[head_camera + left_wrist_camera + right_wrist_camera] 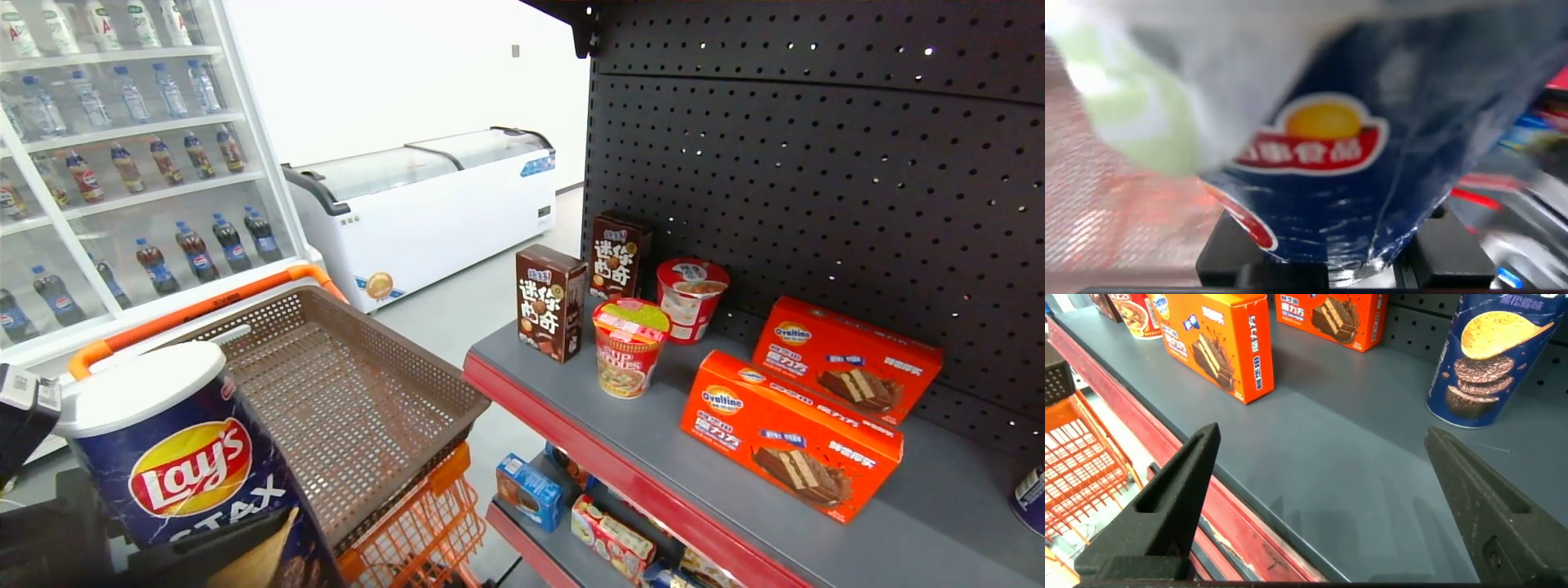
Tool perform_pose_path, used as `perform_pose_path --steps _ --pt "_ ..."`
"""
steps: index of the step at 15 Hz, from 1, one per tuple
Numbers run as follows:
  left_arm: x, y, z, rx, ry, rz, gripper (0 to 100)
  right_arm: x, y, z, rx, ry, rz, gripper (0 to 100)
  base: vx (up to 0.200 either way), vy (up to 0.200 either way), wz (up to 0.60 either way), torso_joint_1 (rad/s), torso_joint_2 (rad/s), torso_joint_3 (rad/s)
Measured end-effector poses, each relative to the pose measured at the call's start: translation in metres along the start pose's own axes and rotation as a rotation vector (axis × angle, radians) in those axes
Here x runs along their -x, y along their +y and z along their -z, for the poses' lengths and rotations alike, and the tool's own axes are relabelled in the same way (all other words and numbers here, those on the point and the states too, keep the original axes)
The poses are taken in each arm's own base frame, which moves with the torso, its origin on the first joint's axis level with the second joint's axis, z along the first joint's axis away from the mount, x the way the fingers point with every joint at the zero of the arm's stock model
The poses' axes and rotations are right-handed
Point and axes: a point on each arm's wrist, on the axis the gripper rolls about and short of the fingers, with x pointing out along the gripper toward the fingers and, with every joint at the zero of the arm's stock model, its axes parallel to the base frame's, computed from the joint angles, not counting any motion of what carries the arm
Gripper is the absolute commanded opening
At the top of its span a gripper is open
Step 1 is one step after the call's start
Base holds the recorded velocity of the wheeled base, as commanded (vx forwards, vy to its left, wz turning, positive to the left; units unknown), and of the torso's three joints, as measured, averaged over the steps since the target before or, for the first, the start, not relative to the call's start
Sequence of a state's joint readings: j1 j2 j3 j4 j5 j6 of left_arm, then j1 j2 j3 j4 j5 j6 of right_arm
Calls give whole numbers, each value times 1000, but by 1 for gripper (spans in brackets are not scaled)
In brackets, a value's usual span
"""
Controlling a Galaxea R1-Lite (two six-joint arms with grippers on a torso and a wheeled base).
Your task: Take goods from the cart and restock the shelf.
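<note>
A dark blue chips can [184,457] with a white lid hangs tilted at the near end of the cart's brown basket [351,384]. My left gripper [1331,261] is shut on its lower body, with black fingers [1229,253] on both sides. My right gripper [1327,506] stands open over a bare stretch of the grey shelf [1315,449], nothing between its fingers. A second blue chips can [1486,359] stands upright on the shelf beyond it, also seen at the shelf's right end [1030,494].
On the shelf stand two orange boxes [792,437], two cup noodles [627,347] and two brown boxes [551,302] before a black pegboard [816,163]. The lower shelf [563,510] holds snacks. The orange cart frame [424,531], a drinks fridge [122,163] and a chest freezer [424,204] lie left.
</note>
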State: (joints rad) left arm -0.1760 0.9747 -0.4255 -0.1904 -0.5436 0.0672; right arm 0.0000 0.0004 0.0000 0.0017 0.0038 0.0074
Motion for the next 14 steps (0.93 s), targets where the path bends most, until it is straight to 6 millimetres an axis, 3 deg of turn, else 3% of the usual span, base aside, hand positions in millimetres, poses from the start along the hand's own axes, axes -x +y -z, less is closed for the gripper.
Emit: perform_pose_path --steps 9,14 --pt "-41 -1 -9 -45 1 261 0 0 0 0 0 0 0 100 0 0 0 0 0 0" --pt "-49 -4 -3 -33 40 337 0 0 0 0 0 0 0 100 0 0 -120 0 0 0"
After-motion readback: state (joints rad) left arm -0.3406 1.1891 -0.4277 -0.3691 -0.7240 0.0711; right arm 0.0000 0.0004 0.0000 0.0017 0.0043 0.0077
